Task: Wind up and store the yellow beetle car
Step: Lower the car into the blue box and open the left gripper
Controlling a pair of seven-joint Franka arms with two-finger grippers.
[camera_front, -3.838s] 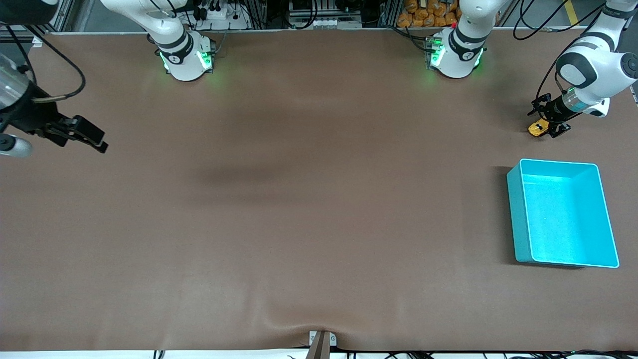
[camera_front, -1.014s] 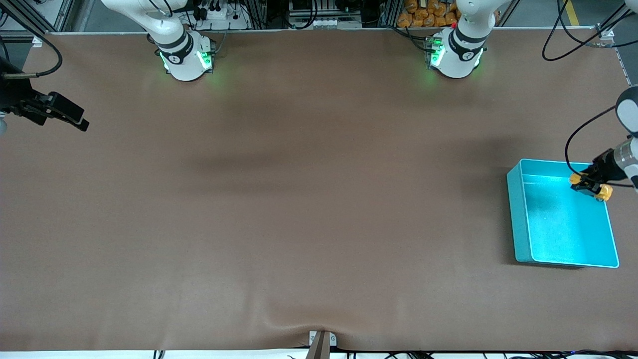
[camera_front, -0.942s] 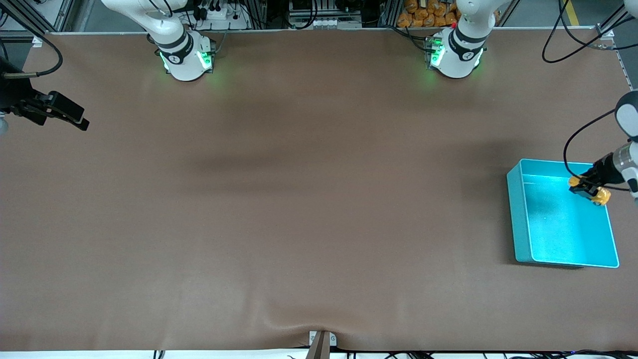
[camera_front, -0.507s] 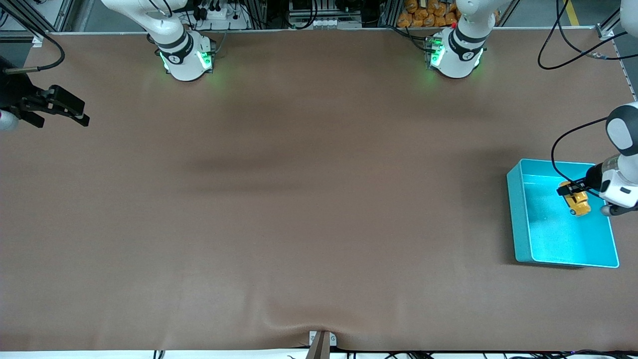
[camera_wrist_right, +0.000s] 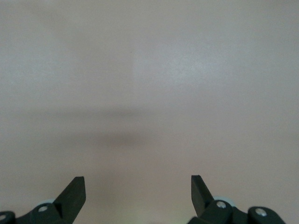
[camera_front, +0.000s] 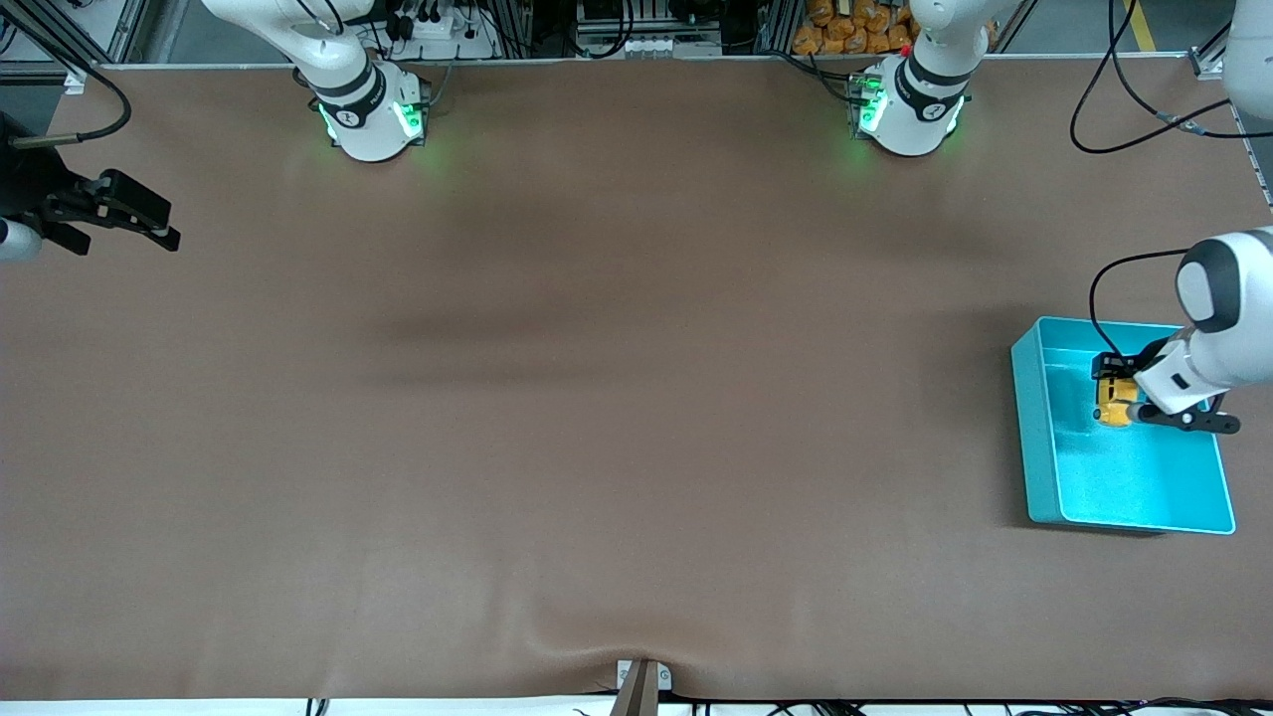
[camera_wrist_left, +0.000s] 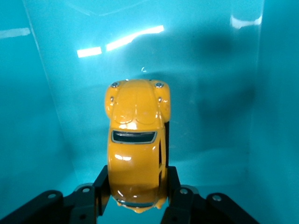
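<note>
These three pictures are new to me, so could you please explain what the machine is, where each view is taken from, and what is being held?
Two white robot arms are bolted along one edge of a brown table. The wide picture comes from a high camera facing them. The other two come from cameras on the arms' wrists, looking past the fingers.

The left end effector is shut on the yellow beetle car, a small toy, holding it over the inside of the teal bin at the left arm's end of the table. Its wrist picture shows the car's roof against the bin's teal floor.

The right end effector waits, open, over the table's right-arm end; its wrist picture shows only table.
</note>
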